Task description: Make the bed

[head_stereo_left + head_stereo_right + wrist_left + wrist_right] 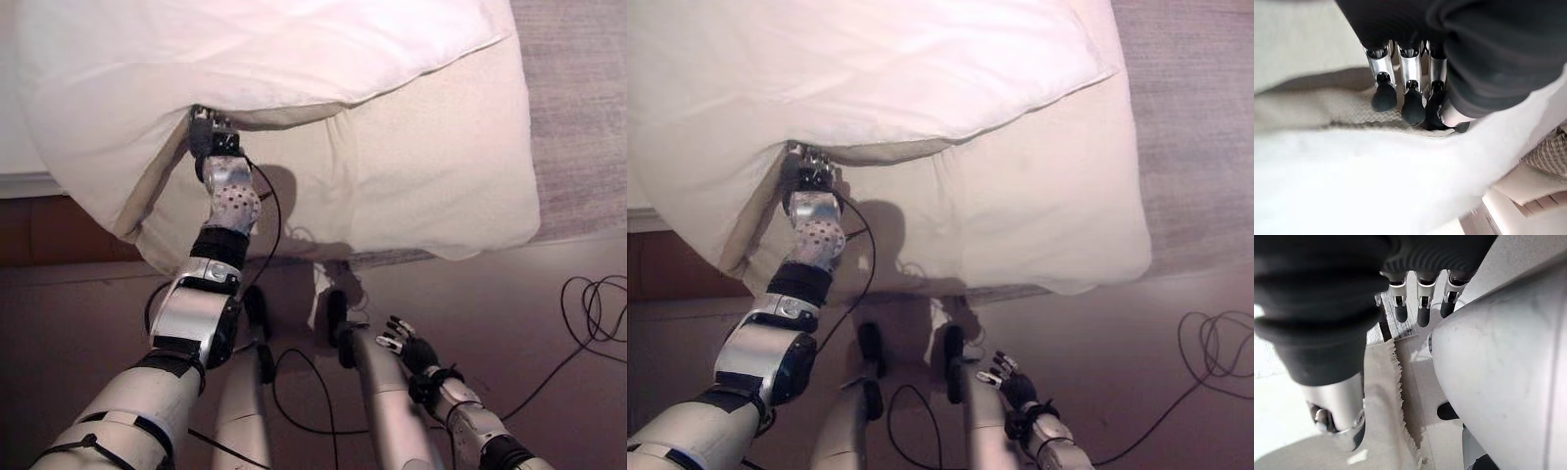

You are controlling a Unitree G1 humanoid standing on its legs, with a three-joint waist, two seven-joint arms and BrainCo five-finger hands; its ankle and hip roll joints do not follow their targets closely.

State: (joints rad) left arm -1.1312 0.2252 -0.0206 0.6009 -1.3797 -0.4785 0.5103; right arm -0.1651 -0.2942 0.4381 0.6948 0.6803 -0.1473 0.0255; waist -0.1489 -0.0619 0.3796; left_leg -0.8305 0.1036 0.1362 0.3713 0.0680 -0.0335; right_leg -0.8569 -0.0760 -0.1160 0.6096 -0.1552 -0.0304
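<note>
Left wrist view, left hand pinching duvet edge, right hand relaxed, low.

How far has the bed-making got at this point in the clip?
Early to middle stage. Nothing looks finished: the white duvet lies bunched, its edge folded back off the cream sheet below. In hand: the left hand has its fingers curled on the duvet's edge, where the two layers meet. The right hand hangs low over the floor, fingers relaxed, holding nothing. Left to do: draw the duvet over the sheet and smooth it.
</note>
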